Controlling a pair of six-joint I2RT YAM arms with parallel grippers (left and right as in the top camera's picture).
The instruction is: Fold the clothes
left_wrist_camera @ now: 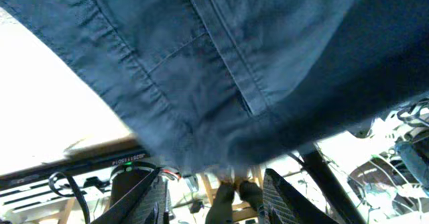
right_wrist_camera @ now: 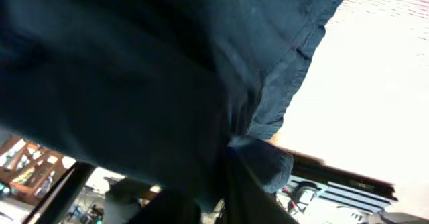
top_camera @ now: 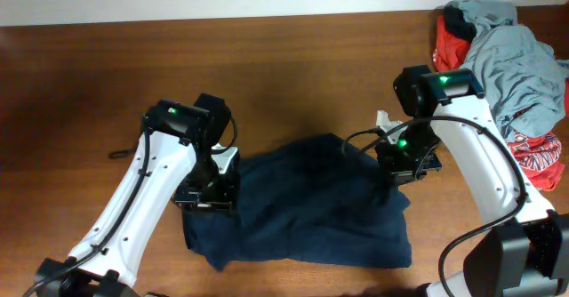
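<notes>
Overhead view: the dark navy garment [top_camera: 311, 208] lies spread and rumpled on the brown table [top_camera: 293, 66], in the lower middle of the frame between the two arms. The left gripper [top_camera: 209, 199] sits at the garment's left edge, well above the table. The right gripper [top_camera: 404, 159] is at its upper right corner. A heap of other clothes fills the upper right corner of the frame, well apart from the navy one: a pale grey-blue garment [top_camera: 511, 52] lying over a red, white-printed one [top_camera: 533, 155].

In the left wrist view the navy cloth [left_wrist_camera: 221, 70] fills the upper frame, seams showing. The fingers [left_wrist_camera: 144, 200] stand spread apart at the bottom edge, with nothing pinched between them.

In the right wrist view the cloth [right_wrist_camera: 134, 83] covers most of the frame and hides the fingers. They grip it.
</notes>
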